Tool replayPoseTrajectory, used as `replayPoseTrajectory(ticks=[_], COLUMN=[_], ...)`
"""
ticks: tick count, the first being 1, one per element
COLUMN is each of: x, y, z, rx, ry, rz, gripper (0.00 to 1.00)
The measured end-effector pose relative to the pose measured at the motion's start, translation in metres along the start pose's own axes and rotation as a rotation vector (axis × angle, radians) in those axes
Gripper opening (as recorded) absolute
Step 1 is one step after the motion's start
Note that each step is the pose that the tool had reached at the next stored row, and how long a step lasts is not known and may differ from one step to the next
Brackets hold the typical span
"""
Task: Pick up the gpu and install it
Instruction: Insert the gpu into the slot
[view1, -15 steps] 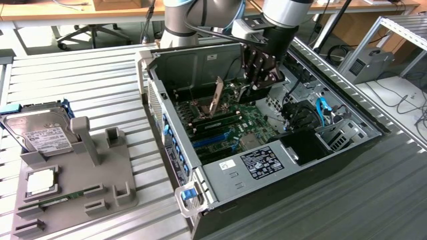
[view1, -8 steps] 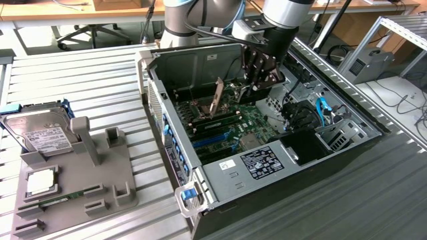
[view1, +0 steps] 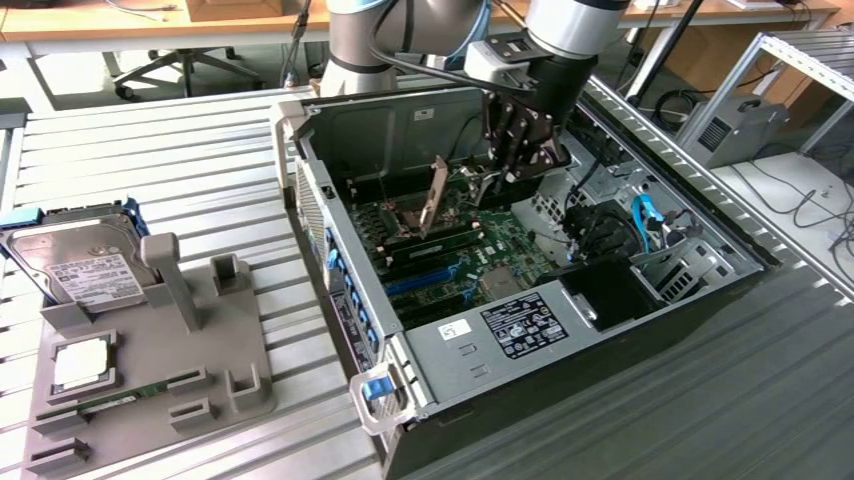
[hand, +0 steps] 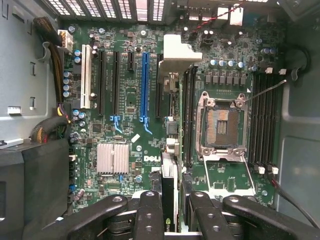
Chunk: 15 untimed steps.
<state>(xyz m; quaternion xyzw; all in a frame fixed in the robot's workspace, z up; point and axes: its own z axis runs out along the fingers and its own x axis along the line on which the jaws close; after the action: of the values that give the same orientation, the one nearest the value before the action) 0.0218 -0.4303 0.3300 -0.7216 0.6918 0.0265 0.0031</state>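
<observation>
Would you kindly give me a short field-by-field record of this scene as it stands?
hand: inside the open computer case, closed on the gpu
gpu: held edge-on above the motherboard, apparently not yet seated
blue slot: empty
processor socket: open, no chip in it
grey fixture: beside the case on the exterior view's left, holding a hard drive and a memory stick

gpu (hand: 168, 192) in end effector (hand: 170, 210), inside case (view1: 400, 330)

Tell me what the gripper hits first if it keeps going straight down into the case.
Holding the gpu edge-on, the gripper would likely meet the motherboard near the black slot beside the blue one, though depth is unclear.
</observation>
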Motion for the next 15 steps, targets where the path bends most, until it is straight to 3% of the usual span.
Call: replayPoseTrajectory(ticks=[15], x=[0.0027], y=[0.0001], z=[0.0009], rx=[0.0], ry=[0.0], rz=[0.0], gripper=[0.26])
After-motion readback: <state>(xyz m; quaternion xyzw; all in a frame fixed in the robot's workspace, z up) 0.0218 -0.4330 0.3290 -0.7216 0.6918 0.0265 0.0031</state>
